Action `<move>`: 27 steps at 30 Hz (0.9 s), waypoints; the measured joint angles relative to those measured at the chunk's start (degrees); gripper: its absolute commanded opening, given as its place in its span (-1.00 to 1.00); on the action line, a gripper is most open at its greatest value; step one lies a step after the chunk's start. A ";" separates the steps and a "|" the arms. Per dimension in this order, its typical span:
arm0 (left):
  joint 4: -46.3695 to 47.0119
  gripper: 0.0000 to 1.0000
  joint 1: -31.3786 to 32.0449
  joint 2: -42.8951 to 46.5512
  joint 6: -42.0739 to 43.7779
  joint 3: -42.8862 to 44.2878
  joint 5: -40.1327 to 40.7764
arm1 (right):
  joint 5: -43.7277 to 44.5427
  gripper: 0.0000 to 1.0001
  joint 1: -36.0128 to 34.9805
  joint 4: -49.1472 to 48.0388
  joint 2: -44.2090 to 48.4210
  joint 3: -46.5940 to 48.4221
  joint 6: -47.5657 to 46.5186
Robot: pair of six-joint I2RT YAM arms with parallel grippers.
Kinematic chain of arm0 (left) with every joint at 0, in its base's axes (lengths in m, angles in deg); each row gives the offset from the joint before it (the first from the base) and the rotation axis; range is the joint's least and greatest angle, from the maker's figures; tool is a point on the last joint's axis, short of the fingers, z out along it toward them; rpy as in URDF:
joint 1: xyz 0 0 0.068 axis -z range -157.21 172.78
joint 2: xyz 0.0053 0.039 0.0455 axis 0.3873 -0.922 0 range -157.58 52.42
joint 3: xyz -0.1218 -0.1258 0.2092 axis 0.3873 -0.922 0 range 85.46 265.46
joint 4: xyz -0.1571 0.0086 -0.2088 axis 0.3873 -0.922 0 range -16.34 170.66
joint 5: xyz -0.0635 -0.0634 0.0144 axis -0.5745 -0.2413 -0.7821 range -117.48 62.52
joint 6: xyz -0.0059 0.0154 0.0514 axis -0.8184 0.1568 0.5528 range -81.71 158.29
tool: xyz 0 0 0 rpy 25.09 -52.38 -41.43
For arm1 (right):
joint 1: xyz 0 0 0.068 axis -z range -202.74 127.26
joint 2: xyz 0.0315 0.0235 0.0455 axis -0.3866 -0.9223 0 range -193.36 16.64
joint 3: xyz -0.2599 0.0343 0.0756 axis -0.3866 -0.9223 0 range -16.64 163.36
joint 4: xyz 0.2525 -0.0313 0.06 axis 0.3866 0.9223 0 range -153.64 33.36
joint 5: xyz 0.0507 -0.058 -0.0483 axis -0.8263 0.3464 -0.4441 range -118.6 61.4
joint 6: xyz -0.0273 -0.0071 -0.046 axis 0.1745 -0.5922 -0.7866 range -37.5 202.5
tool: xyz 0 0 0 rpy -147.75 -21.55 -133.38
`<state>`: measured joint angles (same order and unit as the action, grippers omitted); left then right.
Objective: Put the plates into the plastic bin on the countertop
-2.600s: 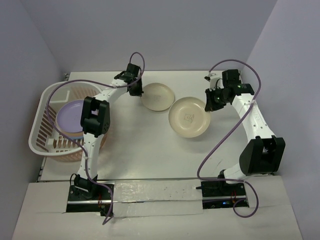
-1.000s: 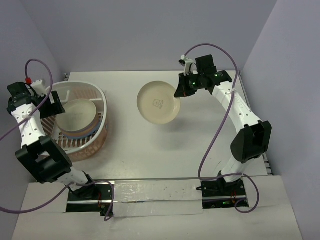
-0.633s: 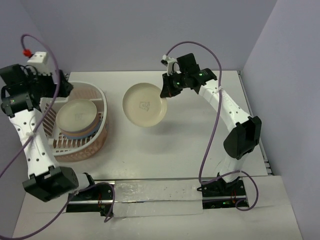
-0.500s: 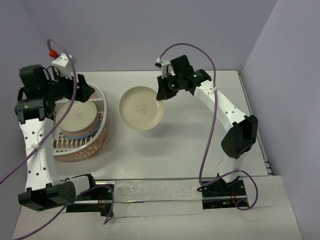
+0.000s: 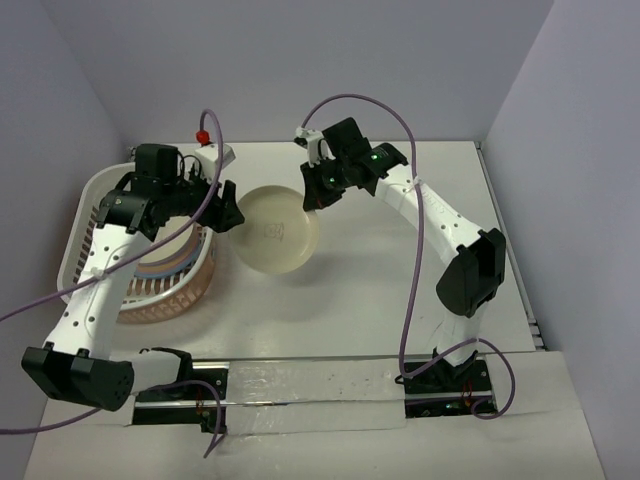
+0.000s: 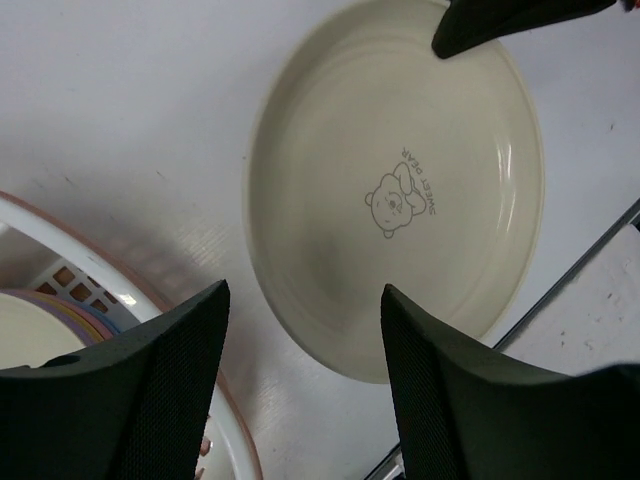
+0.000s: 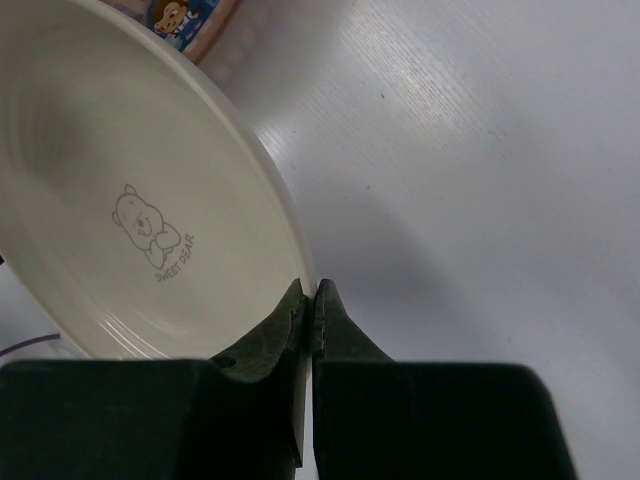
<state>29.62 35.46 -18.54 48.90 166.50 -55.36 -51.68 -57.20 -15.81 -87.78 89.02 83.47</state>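
A cream plate [image 5: 275, 232] with a bear mark hangs just right of the plastic bin [image 5: 72, 262] on the white countertop [image 5: 380, 290]. My right gripper [image 5: 314, 196] is shut on the plate's far right rim; the right wrist view shows the jaws [image 7: 310, 290] pinching that rim of the plate [image 7: 130, 200]. My left gripper [image 5: 226, 212] is open at the plate's left rim. In the left wrist view the plate [image 6: 400, 190] has its near edge lying between the fingertips [image 6: 205, 310], untouched. Stacked plates [image 5: 160, 266] lie in the bin, mostly hidden by the left arm.
The bin's white rim [image 6: 232, 430] and its stacked plates [image 6: 35, 335] show at the lower left of the left wrist view. Its pink wall with a cartoon sticker [image 7: 190, 20] is just beyond the held plate. Lilac-grey walls [image 5: 560, 150] bound the countertop.
My right arm has carried the cream plate leftward to beside the bin. The left arm has swung from the bin's far left side across to the plate's left rim, its jaws narrowing somewhat.
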 measured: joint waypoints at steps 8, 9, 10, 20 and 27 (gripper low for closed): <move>0.40 0.03 2.21 -3.23 -1.90 -0.97 6.90 | -0.01 -1.00 -0.19 0.21 0.02 0.42 0.00; 0.61 0.01 2.23 -3.68 -2.15 -1.05 7.69 | -0.01 -1.00 -0.19 0.21 0.02 0.42 -0.02; 0.87 -0.11 2.24 -4.00 -2.41 -1.21 8.34 | -0.01 -1.00 -0.22 0.21 0.02 0.42 -0.02; 1.63 -1.00 2.52 -4.65 -4.78 -2.11 9.72 | -0.28 -0.27 -0.54 0.24 0.04 0.42 0.46; 1.74 -1.00 0.00 -4.75 -5.73 -2.81 9.07 | -1.16 1.00 -0.55 0.32 1.07 0.42 0.65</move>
<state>31.35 35.46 -23.30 43.16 163.68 -46.28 -52.84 -57.75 -15.49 -86.71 89.44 84.12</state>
